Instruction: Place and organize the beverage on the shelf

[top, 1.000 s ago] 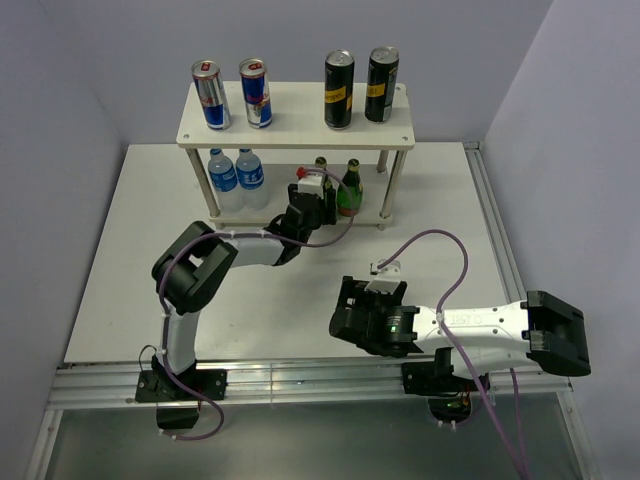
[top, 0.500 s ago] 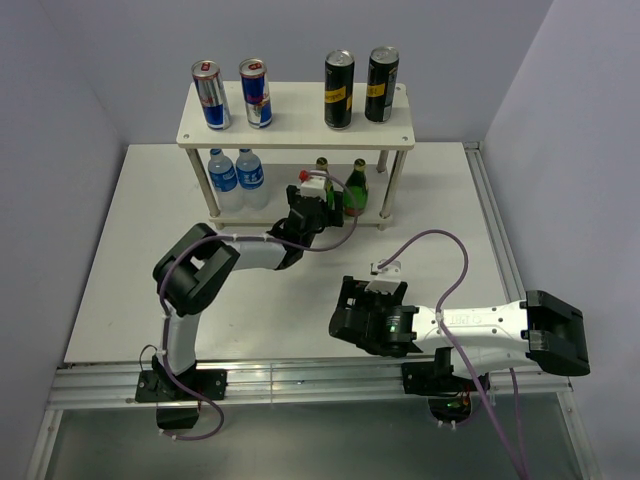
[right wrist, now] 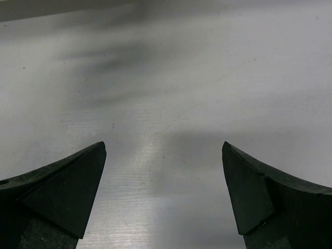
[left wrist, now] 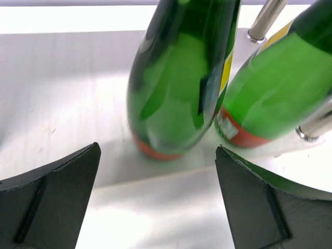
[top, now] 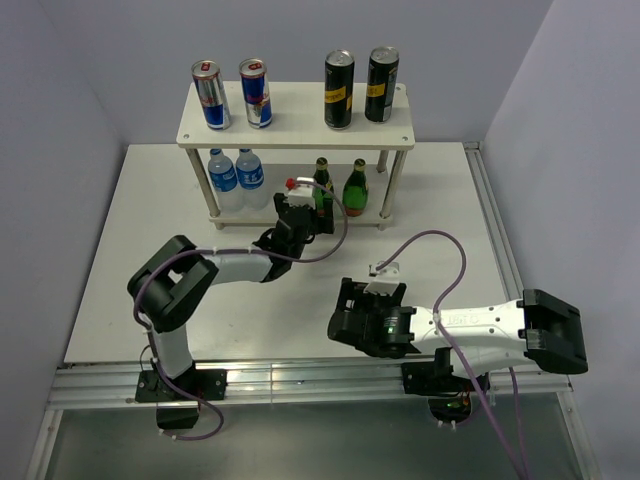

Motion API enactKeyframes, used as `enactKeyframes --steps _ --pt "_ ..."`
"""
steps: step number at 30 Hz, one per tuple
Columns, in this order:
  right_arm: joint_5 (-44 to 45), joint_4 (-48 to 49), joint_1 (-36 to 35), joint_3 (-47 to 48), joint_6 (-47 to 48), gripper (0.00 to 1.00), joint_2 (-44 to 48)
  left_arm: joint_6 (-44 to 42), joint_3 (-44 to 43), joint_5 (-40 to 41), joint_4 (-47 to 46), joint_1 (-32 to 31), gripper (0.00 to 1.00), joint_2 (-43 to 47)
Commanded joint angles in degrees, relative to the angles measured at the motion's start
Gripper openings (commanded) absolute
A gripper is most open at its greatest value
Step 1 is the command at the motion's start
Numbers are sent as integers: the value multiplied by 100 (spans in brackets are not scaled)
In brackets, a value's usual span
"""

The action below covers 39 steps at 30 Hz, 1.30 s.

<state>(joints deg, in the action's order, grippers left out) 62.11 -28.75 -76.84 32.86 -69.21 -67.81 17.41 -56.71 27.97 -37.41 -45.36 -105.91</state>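
Note:
The shelf stands at the back of the table. Its top board carries two silver-and-blue cans and two black cans. Two green bottles stand upright side by side on the lower board. In the left wrist view they are the nearer bottle and the right one. My left gripper is open just in front of the nearer bottle, touching nothing. My right gripper hangs open and empty over the bare table.
Two clear water bottles stand on the left of the lower board. A metal shelf leg rises behind the bottles and another near the right bottle. A grey wall lies behind, and a metal rail runs along the near edge.
My left gripper has opened, let go of the green bottle on the lower board and drawn back to the left. The right arm has not moved.

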Motion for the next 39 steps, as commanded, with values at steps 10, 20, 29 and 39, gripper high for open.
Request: enactKeyframes --steps 10,20,29,39 --pt "531 -1405 -647 984 -998 100 -294 1097 1196 877 1716 -1288 99 1862" --pt "573 -1956 -1026 3309 1252 100 295 2557 -56 1519 6701 -2336 99 4452" --pt "2340 -5369 -1650 6318 169 100 -250 2005 -1658 2370 7986 -2609 99 5756" --pt "2587 -837 -1720 4872 4139 100 1348 1828 -2230 3188 8408 -2609 99 6161"
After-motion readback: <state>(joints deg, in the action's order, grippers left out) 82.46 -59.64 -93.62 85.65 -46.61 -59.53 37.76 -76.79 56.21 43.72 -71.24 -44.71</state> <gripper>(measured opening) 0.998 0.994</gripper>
